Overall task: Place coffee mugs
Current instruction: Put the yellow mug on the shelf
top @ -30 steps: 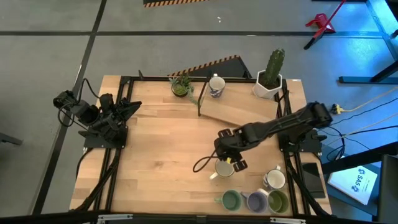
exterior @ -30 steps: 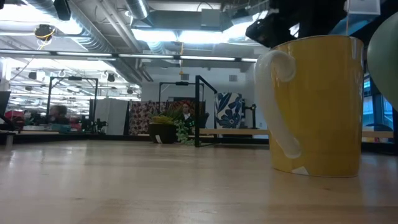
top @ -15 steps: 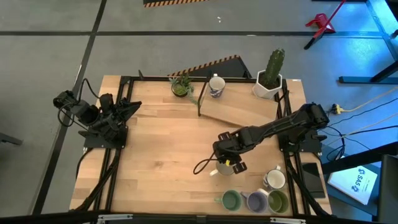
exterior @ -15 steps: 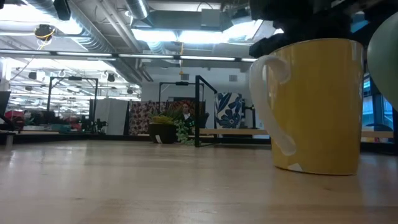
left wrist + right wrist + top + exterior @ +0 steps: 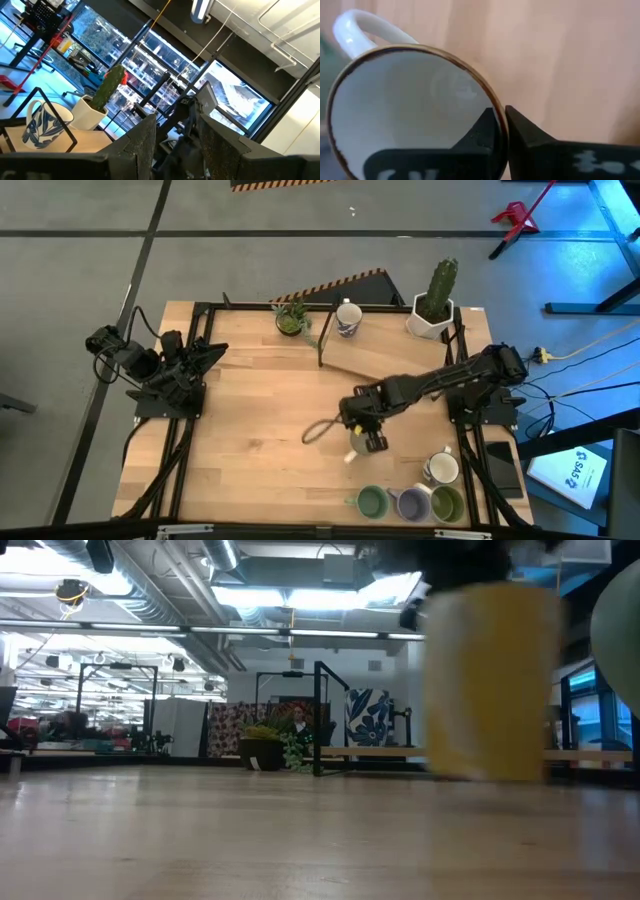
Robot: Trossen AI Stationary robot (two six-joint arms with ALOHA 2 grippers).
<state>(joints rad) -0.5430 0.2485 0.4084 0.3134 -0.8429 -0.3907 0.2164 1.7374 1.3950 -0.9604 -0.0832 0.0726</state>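
Right wrist view, right hand (image 5: 501, 125) pinching cream mug (image 5: 405, 110) rim, table (image 5: 570, 65) below

The high camera is looking straight down, the low one level across the table (image 5: 250, 400), both probably sharing the blurred yellow mug (image 5: 490, 680).

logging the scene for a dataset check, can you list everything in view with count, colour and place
held mug: 1, cream inside with a brown rim and white handle, yellow outside in the low view, centre-right of the table, its wall pinched by the right gripper
near-edge mugs: 4, two green, one lavender, one white, grouped at the near right corner
patterned mug: 1, white with blue print, far edge
cactus pot: 1, white with a green cactus, far right corner
small plant: 1, green, far edge left of the patterned mug
table: 1, light wood
right gripper: 1, dark, shut on the held mug's rim
left gripper: 1, dark, parked at the table's left edge, fingers apart
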